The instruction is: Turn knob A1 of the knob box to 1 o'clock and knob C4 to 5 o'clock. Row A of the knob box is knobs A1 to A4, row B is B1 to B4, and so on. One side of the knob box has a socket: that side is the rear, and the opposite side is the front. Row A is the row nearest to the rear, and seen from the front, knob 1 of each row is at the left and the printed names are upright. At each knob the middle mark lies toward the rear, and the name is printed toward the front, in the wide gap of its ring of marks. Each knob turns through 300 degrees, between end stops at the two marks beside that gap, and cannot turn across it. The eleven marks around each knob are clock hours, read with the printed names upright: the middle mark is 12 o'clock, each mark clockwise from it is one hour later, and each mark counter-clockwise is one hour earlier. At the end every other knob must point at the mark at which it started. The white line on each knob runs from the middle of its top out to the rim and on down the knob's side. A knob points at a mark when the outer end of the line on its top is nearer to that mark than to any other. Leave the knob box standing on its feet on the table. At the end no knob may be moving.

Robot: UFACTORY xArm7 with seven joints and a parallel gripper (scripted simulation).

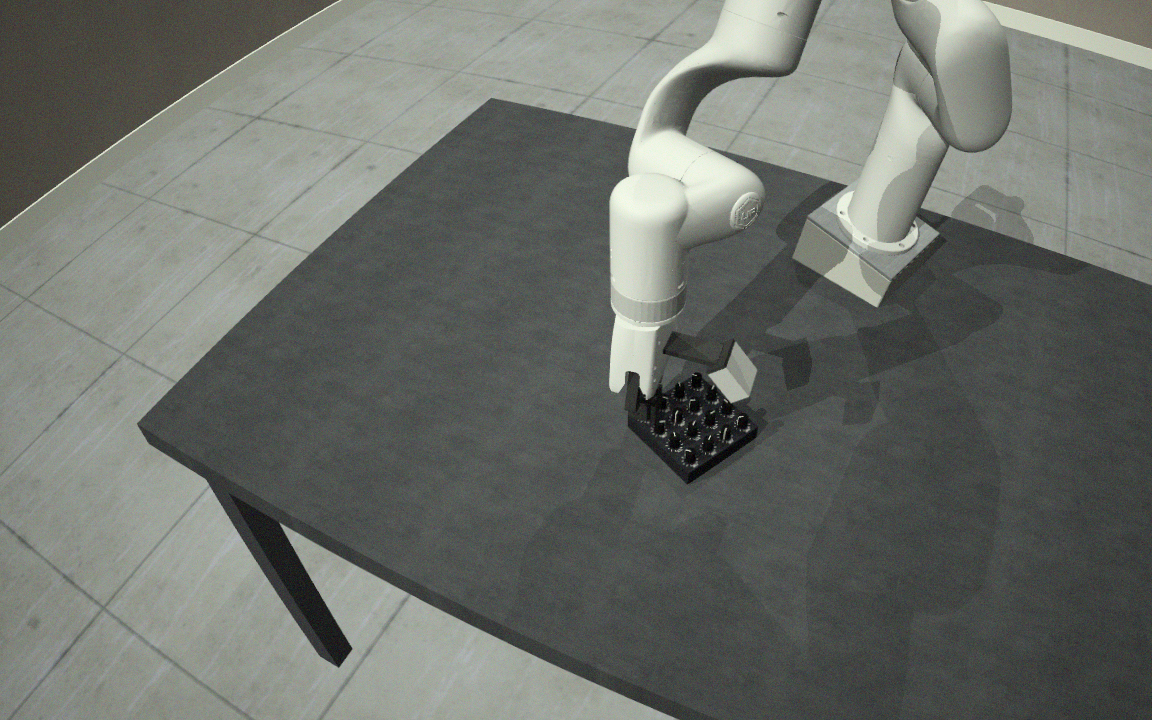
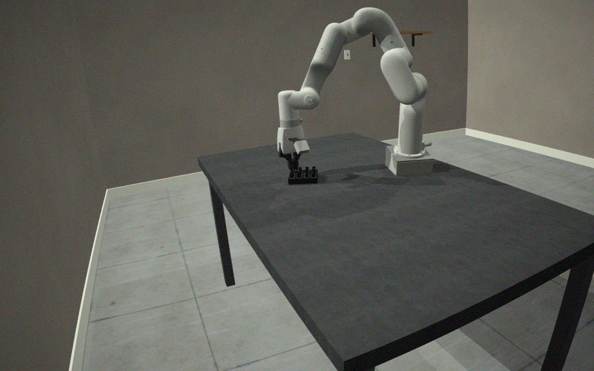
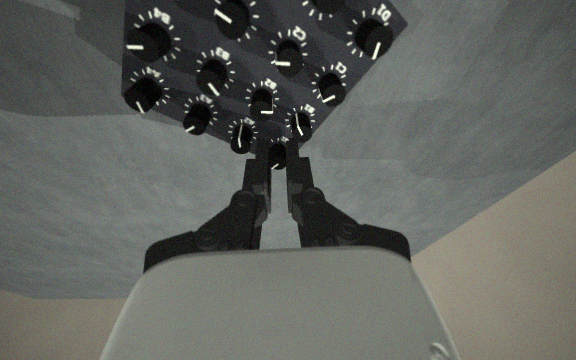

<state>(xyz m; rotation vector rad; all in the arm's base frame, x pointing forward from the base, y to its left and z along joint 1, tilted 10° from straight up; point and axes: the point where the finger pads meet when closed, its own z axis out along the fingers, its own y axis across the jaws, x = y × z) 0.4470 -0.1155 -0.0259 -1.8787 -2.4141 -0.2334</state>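
Note:
The black knob box (image 1: 662,450) (image 2: 302,180) (image 3: 183,56) stands on its feet on the dark table (image 1: 383,358) (image 2: 382,258), near the table's left edge. My gripper (image 1: 643,407) (image 2: 293,167) (image 3: 278,155) points straight down over the box's corner and is shut on knob A1 (image 3: 277,157), which sits between the two fingertips in the wrist view. Its white line is mostly hidden by the fingers. Knobs A2 (image 3: 241,138), B1 (image 3: 300,124) and B2 (image 3: 262,100) stand close around the fingers. Knob C4 lies outside the wrist view.
The arm's base block (image 1: 866,255) (image 2: 407,162) stands on the table behind the box. The table's left edge (image 1: 177,438) is a short way from the box. The wrist camera housing (image 1: 732,371) sticks out over the box.

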